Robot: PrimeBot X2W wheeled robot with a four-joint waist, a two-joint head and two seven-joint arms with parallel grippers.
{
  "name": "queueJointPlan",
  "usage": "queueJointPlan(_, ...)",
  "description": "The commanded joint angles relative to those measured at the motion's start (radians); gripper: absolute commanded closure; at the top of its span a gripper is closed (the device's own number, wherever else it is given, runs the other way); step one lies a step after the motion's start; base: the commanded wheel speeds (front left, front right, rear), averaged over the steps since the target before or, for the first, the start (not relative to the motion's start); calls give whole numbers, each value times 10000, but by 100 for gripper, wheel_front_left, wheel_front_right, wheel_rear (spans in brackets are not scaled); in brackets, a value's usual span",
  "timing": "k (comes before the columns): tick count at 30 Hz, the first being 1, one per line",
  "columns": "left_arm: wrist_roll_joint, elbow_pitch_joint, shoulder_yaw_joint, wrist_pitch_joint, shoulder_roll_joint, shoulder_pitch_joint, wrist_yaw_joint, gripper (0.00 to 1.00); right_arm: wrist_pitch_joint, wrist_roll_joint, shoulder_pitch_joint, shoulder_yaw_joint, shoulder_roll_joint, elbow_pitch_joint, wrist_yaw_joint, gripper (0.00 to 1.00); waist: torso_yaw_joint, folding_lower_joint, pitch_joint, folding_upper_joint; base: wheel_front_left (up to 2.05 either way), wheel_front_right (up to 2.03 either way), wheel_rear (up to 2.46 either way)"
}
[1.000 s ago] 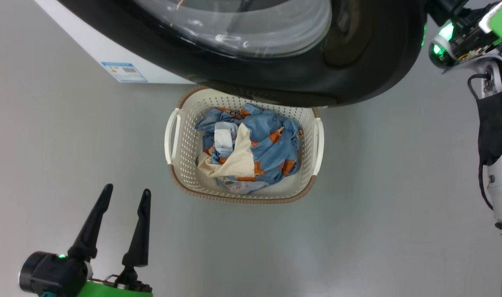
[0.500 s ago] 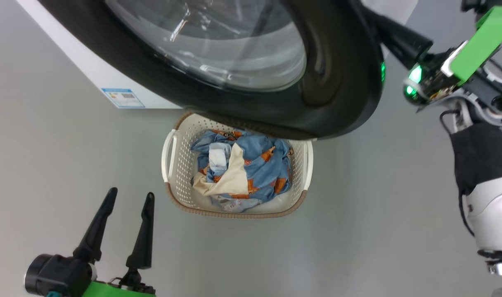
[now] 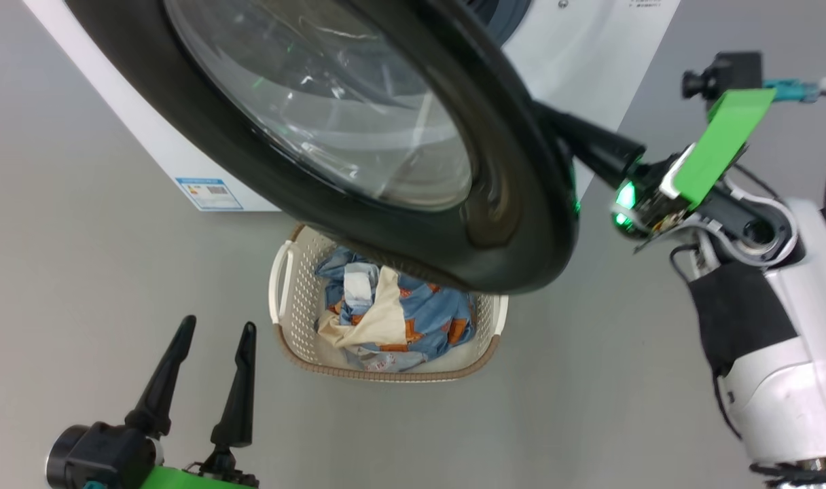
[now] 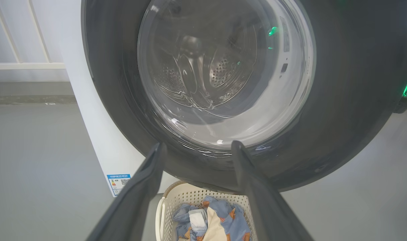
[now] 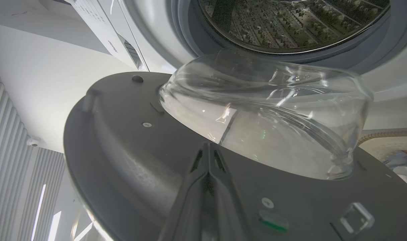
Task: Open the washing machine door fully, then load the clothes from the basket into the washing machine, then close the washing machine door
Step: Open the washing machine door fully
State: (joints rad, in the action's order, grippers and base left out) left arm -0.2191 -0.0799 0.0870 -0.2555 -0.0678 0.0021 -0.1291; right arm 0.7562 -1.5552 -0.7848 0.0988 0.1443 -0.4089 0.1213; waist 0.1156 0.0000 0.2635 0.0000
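Blue label (image 3: 209,193) on washing machine (image 3: 589,47), print unreadable. Left jaws apart; right jaws together behind door (image 3: 515,224).

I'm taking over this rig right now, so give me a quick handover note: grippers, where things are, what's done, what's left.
Left gripper: jaws open, empty, held clear of the basket.
Right gripper: jaws shut, lying against the inner face of the washing machine door.
Done: door partly open, overhanging the basket.
Clothes all in the basket.
Left: swing the door fully open, load the clothes into the washing machine, close the door.
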Motion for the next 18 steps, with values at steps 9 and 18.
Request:
queueJointPlan(9, -108, -174, -399, -63, 18, 67, -16, 0, 184, -180, 774, 690, -590, 479, 94, 100, 30, 0, -401, 0, 0, 0, 0)
queueJointPlan(18, -82, -78, -326, -63, 55, 55, -16, 0, 257, -300, 1363, 1328, -823, 653, 94, 100, 42, 0, -623, 0, 0, 0, 0)
